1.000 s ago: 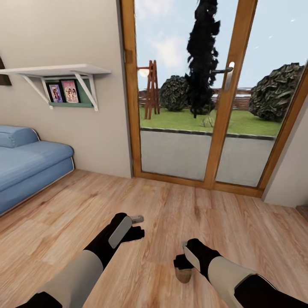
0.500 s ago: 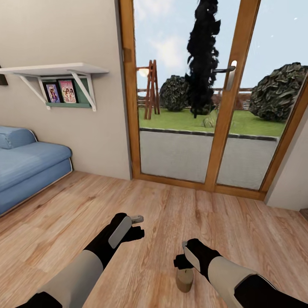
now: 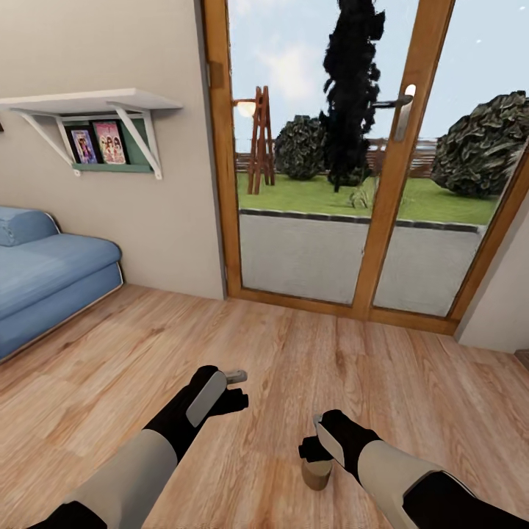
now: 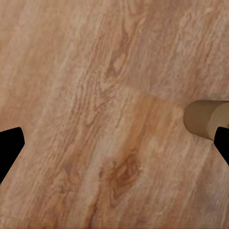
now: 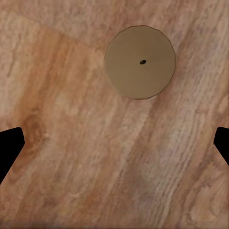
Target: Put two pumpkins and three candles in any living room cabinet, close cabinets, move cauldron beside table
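One candle [image 3: 317, 476] stands upright on the wooden floor [image 3: 294, 367], directly below the right gripper [image 3: 312, 449] in the head view. The right wrist view shows the candle [image 5: 140, 62] from above: a round, tan-olive top face with a small dark wick at its centre, lying forward of the two black fingertips [image 5: 9, 145]. The fingertips sit at opposite edges of that picture, spread wide, with bare floor between them. The right gripper holds nothing and is apart from the candle.

The left wrist view shows the side of the same candle [image 4: 205, 119] beside one black fingertip [image 4: 8, 145] pair that is likewise spread wide over bare floor. The left gripper [image 3: 231, 389] is empty and hangs above the floor, near the right gripper.

Beyond both arms stands a glazed door [image 3: 353, 169] with a wooden frame. A blue sofa [image 3: 44, 279] stands against the wall at the left, below a white wall shelf [image 3: 95, 103].
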